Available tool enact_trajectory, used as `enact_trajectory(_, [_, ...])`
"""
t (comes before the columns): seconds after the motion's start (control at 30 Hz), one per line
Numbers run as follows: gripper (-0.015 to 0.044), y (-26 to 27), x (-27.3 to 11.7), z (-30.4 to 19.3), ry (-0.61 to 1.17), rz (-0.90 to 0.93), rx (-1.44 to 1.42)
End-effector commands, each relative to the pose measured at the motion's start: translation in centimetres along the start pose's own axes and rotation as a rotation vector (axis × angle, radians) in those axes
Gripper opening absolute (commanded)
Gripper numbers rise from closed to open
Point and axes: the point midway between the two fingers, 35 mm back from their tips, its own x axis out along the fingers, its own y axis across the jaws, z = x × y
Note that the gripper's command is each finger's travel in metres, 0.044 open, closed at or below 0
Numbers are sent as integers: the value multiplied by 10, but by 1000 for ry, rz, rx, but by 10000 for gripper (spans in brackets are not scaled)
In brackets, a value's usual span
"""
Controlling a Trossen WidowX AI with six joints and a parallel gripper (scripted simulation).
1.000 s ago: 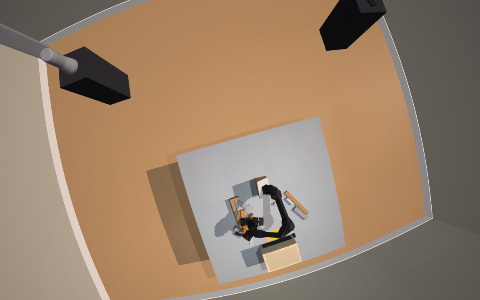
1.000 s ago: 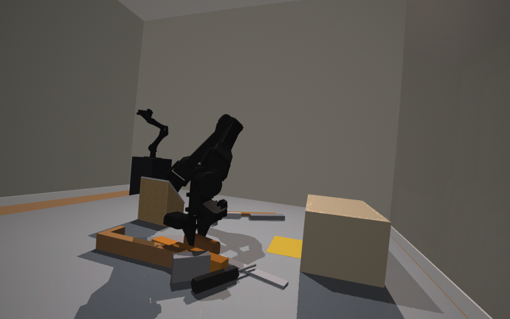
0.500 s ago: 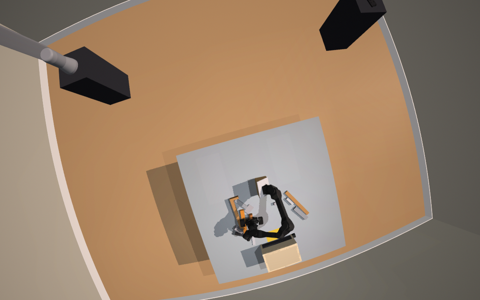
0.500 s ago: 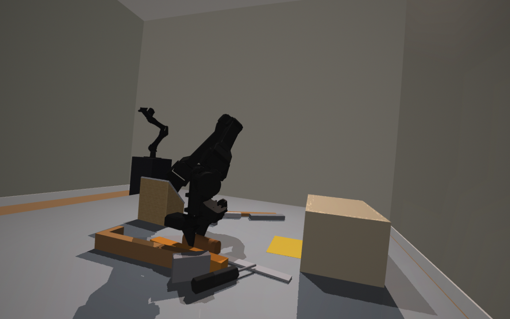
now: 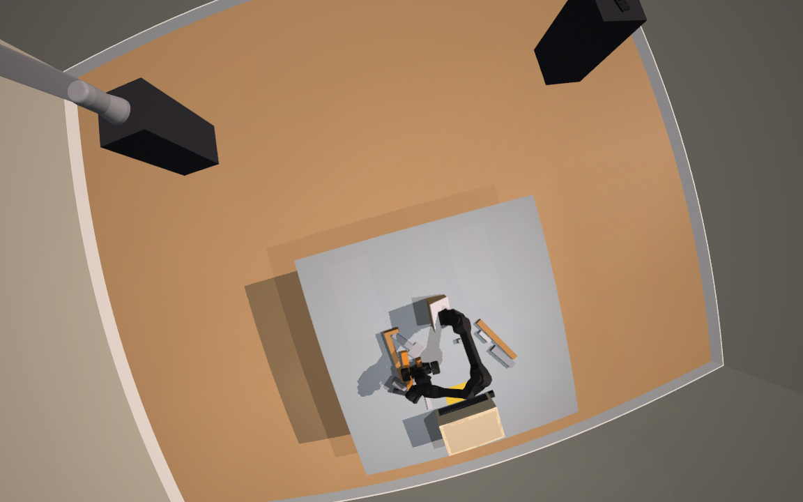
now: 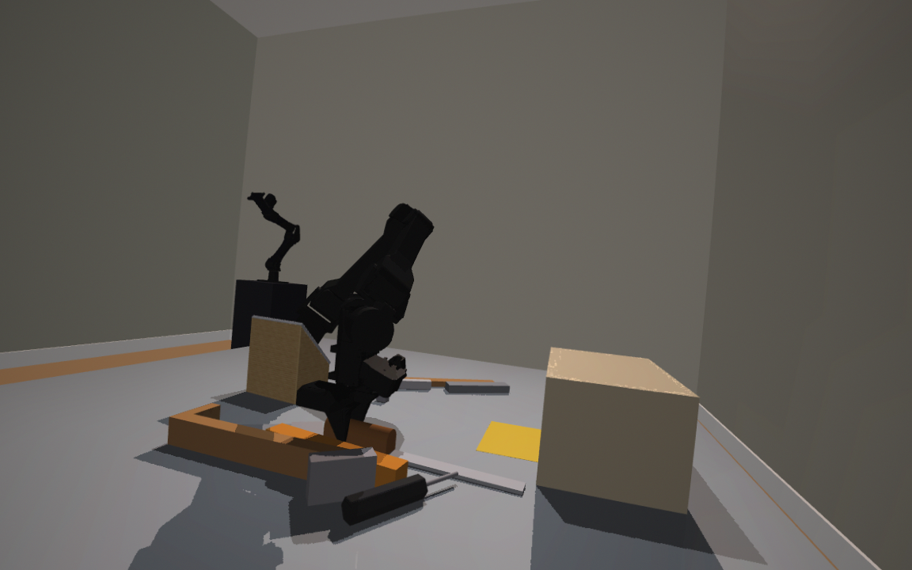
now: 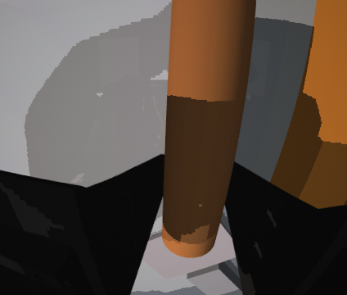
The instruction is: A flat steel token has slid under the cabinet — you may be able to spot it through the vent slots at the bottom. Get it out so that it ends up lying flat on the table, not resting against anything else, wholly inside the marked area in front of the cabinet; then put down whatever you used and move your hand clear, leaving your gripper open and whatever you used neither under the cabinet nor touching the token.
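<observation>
The beige cabinet (image 5: 472,431) (image 6: 615,442) stands on the grey table, its dark vent slots (image 5: 465,404) facing the arm. The yellow marked area (image 5: 453,401) (image 6: 505,439) lies in front, partly hidden by the arm or cabinet. I cannot see the token. My gripper (image 6: 350,423) (image 7: 196,165) is low over the table, away from the marked area, shut on an orange-brown round handle (image 6: 374,436) (image 7: 206,123). A thin pale strip (image 6: 476,476) runs from near the handle toward the cabinet's side; their join is hidden.
Beside the gripper lie an orange angled frame (image 5: 390,343) (image 6: 233,442), a grey block (image 6: 342,480) and a black-handled tool (image 6: 385,498). A wedge-shaped block (image 5: 438,310) (image 6: 273,361) stands by the arm's base. An orange bar (image 5: 495,339) and grey bars lie across the table.
</observation>
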Motion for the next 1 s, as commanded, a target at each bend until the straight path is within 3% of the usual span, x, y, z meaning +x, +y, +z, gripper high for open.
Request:
enact_trajectory(0.0, [0, -1, -1, 1, 0, -4, -40])
enact_trajectory(0.97, [0, -4, -1, 0, 1, -4, -260])
